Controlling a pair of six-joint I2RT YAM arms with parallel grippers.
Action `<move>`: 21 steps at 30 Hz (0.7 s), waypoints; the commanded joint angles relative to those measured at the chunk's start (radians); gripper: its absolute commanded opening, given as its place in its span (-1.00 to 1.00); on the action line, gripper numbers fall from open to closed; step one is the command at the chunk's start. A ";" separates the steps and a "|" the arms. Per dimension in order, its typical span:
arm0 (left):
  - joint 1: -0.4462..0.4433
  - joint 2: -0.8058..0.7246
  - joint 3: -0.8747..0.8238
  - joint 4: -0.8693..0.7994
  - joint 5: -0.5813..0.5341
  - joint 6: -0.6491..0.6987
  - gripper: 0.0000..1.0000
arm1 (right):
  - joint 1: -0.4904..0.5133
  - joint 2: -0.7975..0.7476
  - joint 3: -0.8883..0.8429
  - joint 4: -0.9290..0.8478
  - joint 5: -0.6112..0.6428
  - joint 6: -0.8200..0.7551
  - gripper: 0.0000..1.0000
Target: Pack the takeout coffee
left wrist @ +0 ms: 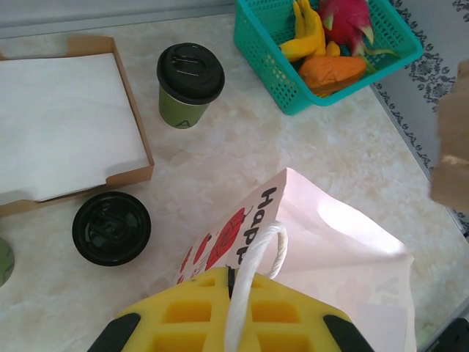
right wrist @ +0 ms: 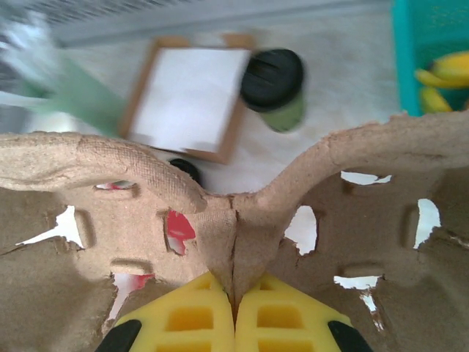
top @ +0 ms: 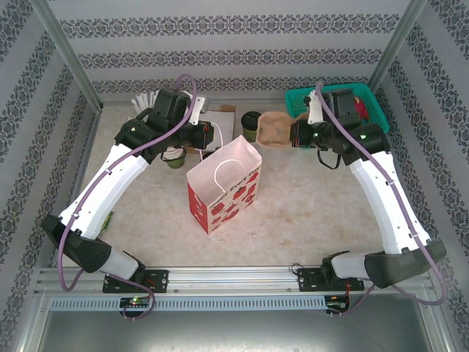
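At table (top: pixel 308 213) centre, bag (top: pixel 223 187): it stands upright with its mouth up and red print on its near face.
Left gripper (left wrist: pixel 231 308): we have it pinched shut on the bag's white rope handle (left wrist: pixel 258 253).
Right gripper (right wrist: pixel 234 315): it is clamped tight on the middle ridge of the cardboard cup carrier (right wrist: pixel 352 183), which hangs above the table right of the bag.
Takeout coffee (left wrist: pixel 189 84): it is lidded and upright on the far side, between the napkin box (left wrist: pixel 133 110) and the teal basket (left wrist: pixel 278 81), and is in neither carrier nor bag.
Doing it well: we judge the carrier goes into the bag first. We should draw the handle left to widen the mouth, level the carrier, and lower it clear of the coffee beside it.
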 commanded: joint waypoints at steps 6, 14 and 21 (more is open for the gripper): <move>0.060 0.014 -0.010 0.053 0.130 0.024 -1.00 | 0.099 0.106 0.154 0.188 -0.463 0.068 -1.00; 0.081 0.009 -0.033 0.073 0.161 0.015 -1.00 | 0.136 0.188 0.166 0.236 -0.653 0.154 -1.00; 0.091 0.015 -0.039 0.082 0.156 0.015 -1.00 | 0.165 0.191 0.098 0.194 -0.677 0.137 -1.00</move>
